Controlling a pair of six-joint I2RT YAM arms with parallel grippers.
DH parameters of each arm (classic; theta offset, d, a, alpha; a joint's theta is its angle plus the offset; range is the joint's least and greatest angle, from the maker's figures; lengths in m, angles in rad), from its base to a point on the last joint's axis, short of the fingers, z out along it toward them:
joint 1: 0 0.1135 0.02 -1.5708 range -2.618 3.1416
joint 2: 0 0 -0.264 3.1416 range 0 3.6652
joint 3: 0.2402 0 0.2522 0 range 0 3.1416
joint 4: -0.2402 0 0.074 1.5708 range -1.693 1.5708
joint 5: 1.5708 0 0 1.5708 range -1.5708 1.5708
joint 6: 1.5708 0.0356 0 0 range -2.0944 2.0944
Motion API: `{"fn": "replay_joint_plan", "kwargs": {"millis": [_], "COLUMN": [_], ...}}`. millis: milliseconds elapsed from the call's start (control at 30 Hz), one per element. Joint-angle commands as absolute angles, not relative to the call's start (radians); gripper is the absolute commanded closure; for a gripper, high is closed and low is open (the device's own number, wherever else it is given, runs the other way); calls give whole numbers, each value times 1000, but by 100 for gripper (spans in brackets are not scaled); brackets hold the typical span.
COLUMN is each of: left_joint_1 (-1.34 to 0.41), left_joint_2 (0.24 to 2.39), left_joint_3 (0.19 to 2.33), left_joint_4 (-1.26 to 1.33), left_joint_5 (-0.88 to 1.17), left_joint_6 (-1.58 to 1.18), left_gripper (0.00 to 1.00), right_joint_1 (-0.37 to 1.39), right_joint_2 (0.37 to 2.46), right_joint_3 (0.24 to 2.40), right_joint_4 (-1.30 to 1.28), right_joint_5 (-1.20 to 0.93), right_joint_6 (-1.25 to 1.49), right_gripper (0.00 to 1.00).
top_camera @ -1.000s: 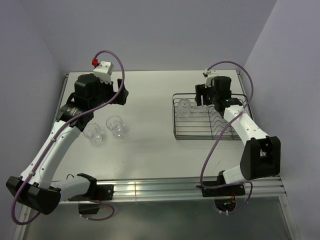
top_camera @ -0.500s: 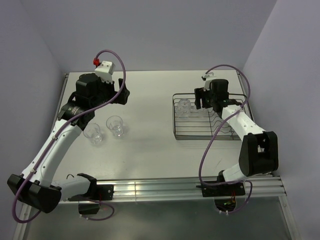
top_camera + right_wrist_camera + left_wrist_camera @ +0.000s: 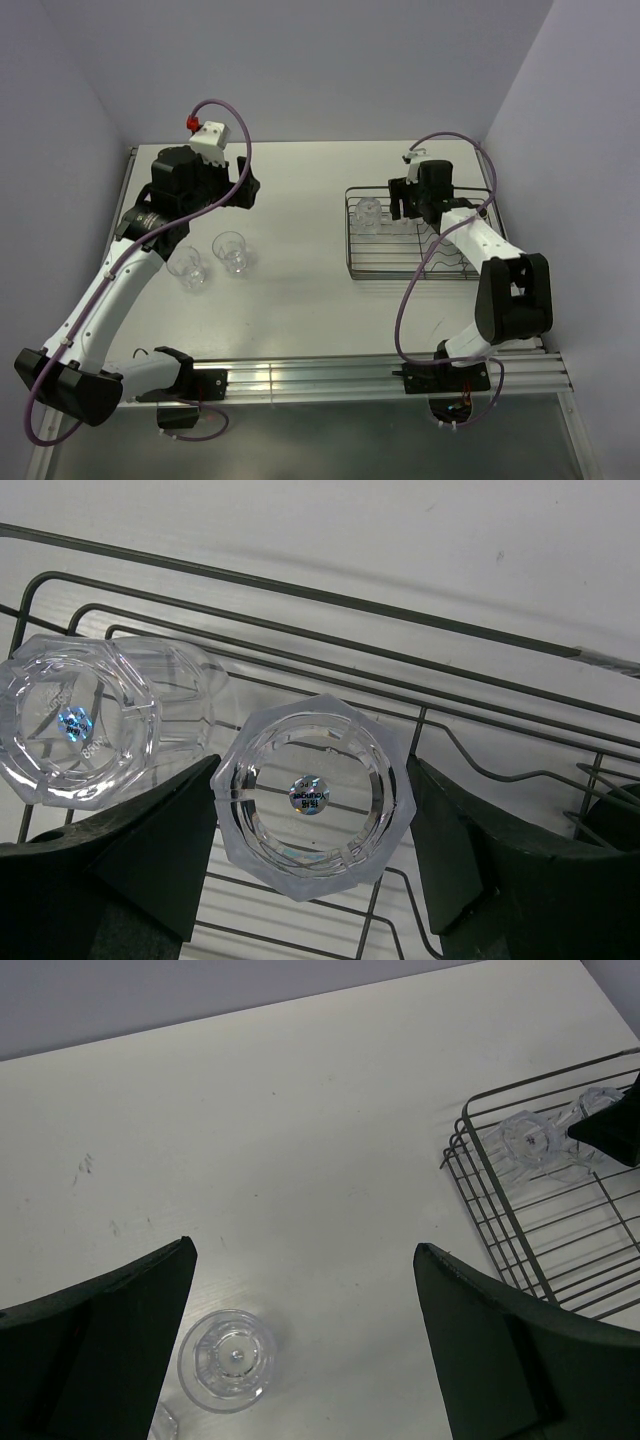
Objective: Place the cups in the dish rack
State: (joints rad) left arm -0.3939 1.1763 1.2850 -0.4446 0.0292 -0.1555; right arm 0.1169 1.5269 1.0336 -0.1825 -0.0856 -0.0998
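The dish rack is a dark wire rack at the right of the table. One clear tumbler lies in its back left corner and also shows in the right wrist view. My right gripper is over the rack. In the right wrist view it is shut on a second clear tumbler, held base up on the rack bars. Two more clear tumblers stand on the table at the left. My left gripper is open and empty above them, one tumbler below it. The brown mug is not clearly in view.
A dark rounded shape sits at the rack's right end; I cannot tell what it is. The rack and its tumbler also show in the left wrist view. Walls close the table at left, back and right.
My right wrist has come down a little over the rack's back row with the tumbler. The left gripper has hardly moved. The tumblers on the table have not moved.
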Motion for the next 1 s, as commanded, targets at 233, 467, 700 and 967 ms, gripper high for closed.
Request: {"fn": "replay_joint_plan", "kwargs": {"millis": [233, 467, 700, 967], "left_joint_1": [-390, -388, -382, -368], "left_joint_2": [1169, 1167, 1164, 1163], "left_joint_3": [1276, 1269, 1258, 1267], "left_joint_4": [-393, -388, -380, -380], "left_joint_5": [35, 34, 32, 31], "left_joint_6": [-166, -163, -164, -153], "left_gripper": [1, 1, 1, 1], "right_joint_1": [115, 115, 117, 117], "right_joint_2": [1543, 1557, 1566, 1582], "right_joint_3": [1057, 1057, 1057, 1057], "right_joint_4": [-83, -80, -84, -94], "right_joint_5": [-63, -72, -77, -94], "right_joint_6": [-86, -84, -78, -75], "right_gripper": [67, 60, 44, 32]}}
